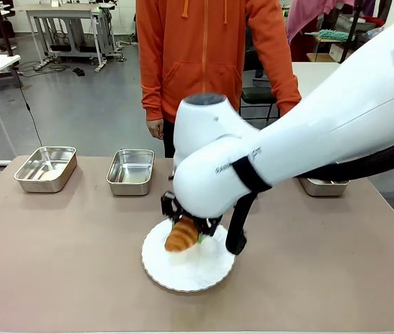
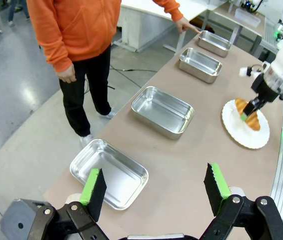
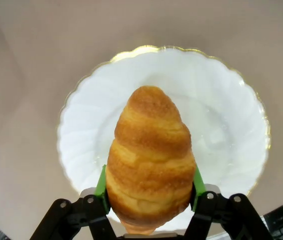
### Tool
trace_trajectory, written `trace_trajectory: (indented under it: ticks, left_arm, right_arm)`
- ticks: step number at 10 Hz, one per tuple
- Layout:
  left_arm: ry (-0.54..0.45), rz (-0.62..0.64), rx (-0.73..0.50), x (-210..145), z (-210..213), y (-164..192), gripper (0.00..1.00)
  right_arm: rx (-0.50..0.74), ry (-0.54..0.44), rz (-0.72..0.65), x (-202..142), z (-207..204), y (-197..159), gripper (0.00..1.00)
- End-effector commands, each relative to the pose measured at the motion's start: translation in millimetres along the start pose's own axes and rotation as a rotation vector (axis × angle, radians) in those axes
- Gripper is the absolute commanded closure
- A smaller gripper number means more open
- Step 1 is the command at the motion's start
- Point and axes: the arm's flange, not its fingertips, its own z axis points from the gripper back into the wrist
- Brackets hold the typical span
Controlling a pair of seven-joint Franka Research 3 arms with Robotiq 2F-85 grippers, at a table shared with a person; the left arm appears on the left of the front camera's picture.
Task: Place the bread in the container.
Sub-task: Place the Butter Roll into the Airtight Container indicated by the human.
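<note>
The bread (image 3: 149, 155), a golden-brown ridged croissant, is clamped between the green pads of my right gripper (image 3: 149, 182), which is shut on it. It hangs roughly level over a white scalloped plate (image 3: 231, 125). From the front, the bread (image 1: 182, 235) and right gripper (image 1: 186, 224) sit under the big white arm, at the plate's (image 1: 190, 275) far edge. Several steel containers line the far side: one (image 1: 46, 167) at the left, one (image 1: 130, 170) beside it, one (image 1: 322, 186) partly hidden on the right. My left gripper (image 2: 155, 182) is open over the table's end, holding nothing.
In the left wrist view the pans run in a row (image 2: 109, 172), (image 2: 162, 111), (image 2: 200, 64), (image 2: 214, 42). A person in an orange hoodie (image 1: 211, 49) stands at the far side; one hand (image 2: 185, 25) has a finger out beside the farthest pan.
</note>
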Motion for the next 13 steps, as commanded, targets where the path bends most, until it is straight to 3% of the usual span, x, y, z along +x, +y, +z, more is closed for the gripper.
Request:
trace_trajectory:
  ticks: [1, 3, 5, 7, 10, 11, 12, 13]
  left_arm:
    - [-0.005, -0.014, -0.002, 1.7, 0.9, -2.2, 0.00]
    - [-0.005, -0.014, -0.002, 1.7, 0.9, -2.2, 0.00]
    - [-0.005, -0.014, -0.002, 1.7, 0.9, -2.2, 0.00]
    - [-0.005, -0.014, -0.002, 1.7, 0.9, -2.2, 0.00]
    - [-0.005, -0.014, -0.002, 1.7, 0.9, -2.2, 0.00]
    - [-0.005, -0.014, -0.002, 1.7, 0.9, -2.2, 0.00]
    - [-0.005, -0.014, -0.002, 1.7, 0.9, -2.2, 0.00]
    - [-0.005, -0.014, -0.002, 1.7, 0.9, -2.2, 0.00]
  right_arm:
    - [0.032, -0.018, 0.029, 26.9, 66.8, -17.7, 0.29]
    - [0.028, 0.001, 0.081, 62.8, 128.6, -40.1, 0.29]
    - [0.011, -0.014, 0.175, 118.6, 179.0, -84.4, 0.29]
    - [-0.021, 0.012, 0.335, 171.2, 188.8, -127.4, 0.29]
    - [0.050, -0.002, 0.570, 223.4, 170.0, -175.6, 0.29]
    - [0.082, -0.057, 0.553, 225.5, 166.0, -181.0, 0.29]
    - [-0.003, 0.009, 0.479, 219.8, 179.3, -169.5, 0.29]
    - [-0.003, 0.009, 0.479, 219.8, 179.3, -169.5, 0.29]
